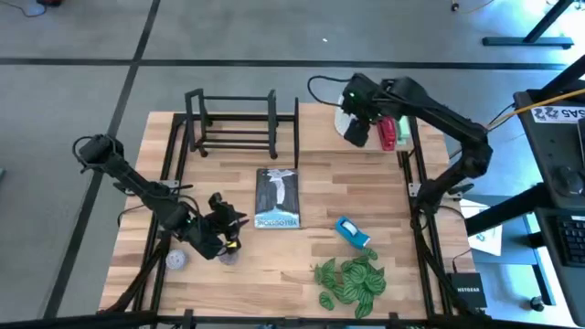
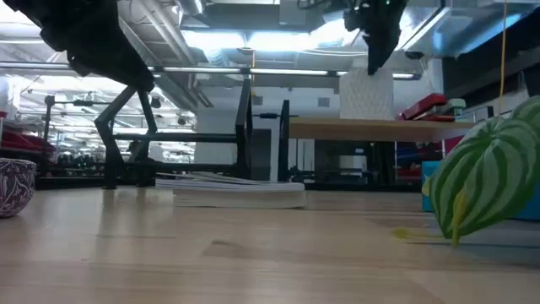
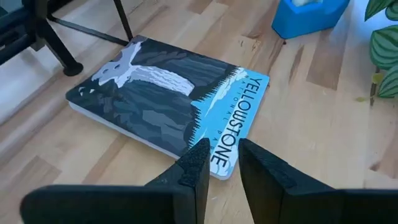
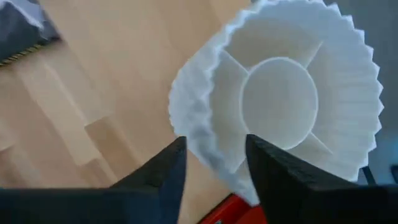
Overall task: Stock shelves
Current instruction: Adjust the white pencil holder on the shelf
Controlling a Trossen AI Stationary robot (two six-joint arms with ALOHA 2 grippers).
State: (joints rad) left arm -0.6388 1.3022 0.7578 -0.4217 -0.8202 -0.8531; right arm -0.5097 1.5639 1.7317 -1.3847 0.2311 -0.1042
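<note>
Overhead, the right gripper (image 1: 358,131) hangs over the light-wood shelf board (image 1: 320,137) at the table's (image 1: 274,265) far edge, beside the black rack (image 1: 233,123); the left gripper (image 1: 228,233) waits near the book (image 1: 277,197).

Low down, the white ribbed pot (image 2: 367,95) stands on that board.

Left wrist: fingers (image 3: 196,165) narrowly apart, empty, facing the book.

Right wrist: fingers (image 4: 168,168) parted around the pot's rim (image 4: 205,124); whether they touch it I cannot tell. Likely this is the placing step; withdrawing calls for a straight lift.

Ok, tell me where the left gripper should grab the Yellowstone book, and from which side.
Probably the book's near short edge, the one with the title. It lies flat, overhanging nothing, so the left gripper, hovering open above that corner, would likely have to come in low and pinch cover and underside.
</note>
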